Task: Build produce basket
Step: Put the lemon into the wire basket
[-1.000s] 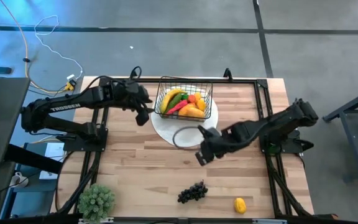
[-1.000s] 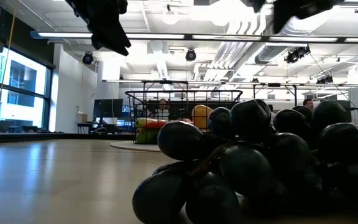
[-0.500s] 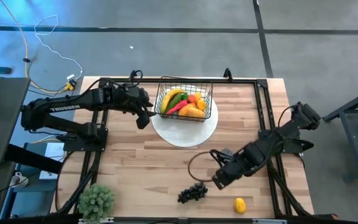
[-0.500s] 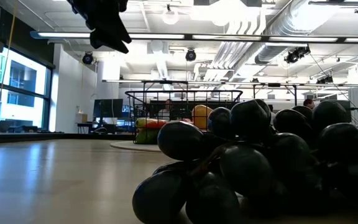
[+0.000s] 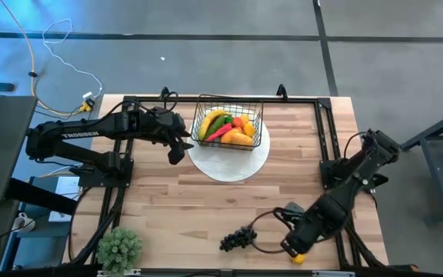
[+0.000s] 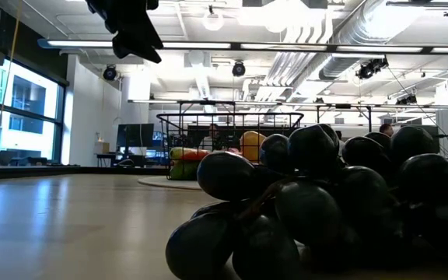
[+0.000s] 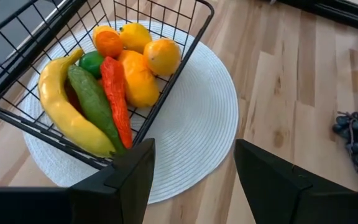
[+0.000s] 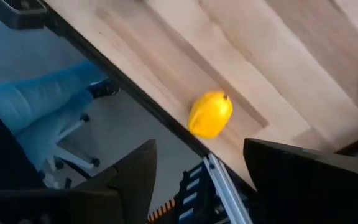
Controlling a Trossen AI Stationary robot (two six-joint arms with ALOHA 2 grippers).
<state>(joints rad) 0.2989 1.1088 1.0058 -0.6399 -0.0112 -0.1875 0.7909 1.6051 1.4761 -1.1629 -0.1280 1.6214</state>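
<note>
High view shows the black wire-mesh basket (image 5: 228, 121) on the round white plate (image 5: 229, 161) already mostly filled, dark grapes (image 5: 237, 238) and yellow lemon (image 5: 298, 258) left, right gripper (image 5: 297, 245) spread above the lemon, empty.

The high view looks straight down on the whole table (image 5: 168, 200). The low view faces level across it, close behind the grapes (image 6: 325, 202). Both share the basket (image 5: 228, 123).

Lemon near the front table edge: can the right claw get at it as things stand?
Probably yes. The right claw hangs open just over the lemon, with bare wood around it. The grapes lie apart to one side. The table edge is close, so it could get nudged off.
</note>
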